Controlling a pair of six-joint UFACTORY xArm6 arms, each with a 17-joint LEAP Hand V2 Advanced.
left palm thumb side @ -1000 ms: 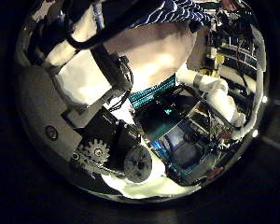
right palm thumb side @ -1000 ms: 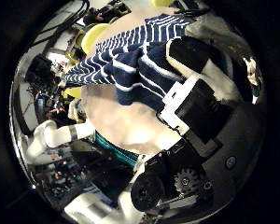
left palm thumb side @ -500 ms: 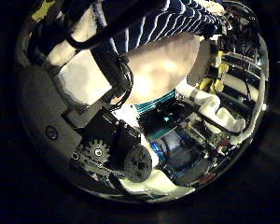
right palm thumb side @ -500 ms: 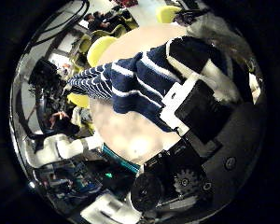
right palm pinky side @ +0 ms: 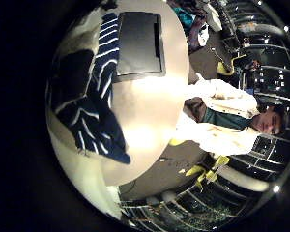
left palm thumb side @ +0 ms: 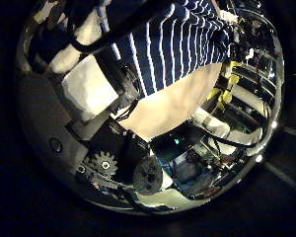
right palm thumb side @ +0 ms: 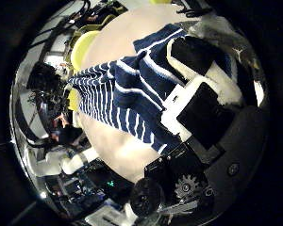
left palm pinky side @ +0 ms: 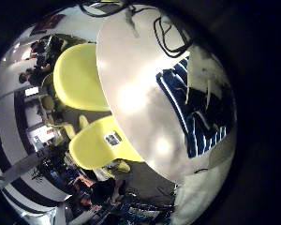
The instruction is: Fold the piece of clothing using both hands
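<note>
A striped garment (right palm thumb side: 132, 89) hangs stretched out from my right hand (right palm thumb side: 203, 104), whose fingers (right palm thumb side: 193, 56) are curled on one edge of it. In the left thumb side view the same striped garment (left palm thumb side: 173, 44) spreads close over my left hand (left palm thumb side: 104, 94), and its fingers pinch the cloth near the palm. Part of the garment (right palm pinky side: 92, 87) lies in loose folds on the round table (right palm pinky side: 155, 111). The left little finger side view shows the garment (left palm pinky side: 192, 108) bunched over the table top, beside that hand.
A flat dark rectangular pad (right palm pinky side: 140, 43) lies on the table just beyond the garment. Two chairs (left palm pinky side: 80, 75) (left palm pinky side: 103, 141) stand against the table's far side. Shelves and equipment ring the room.
The garment now fills far more of both thumb side views and is pulled wider and flatter between the hands. Both cameras have shifted with their hands.
</note>
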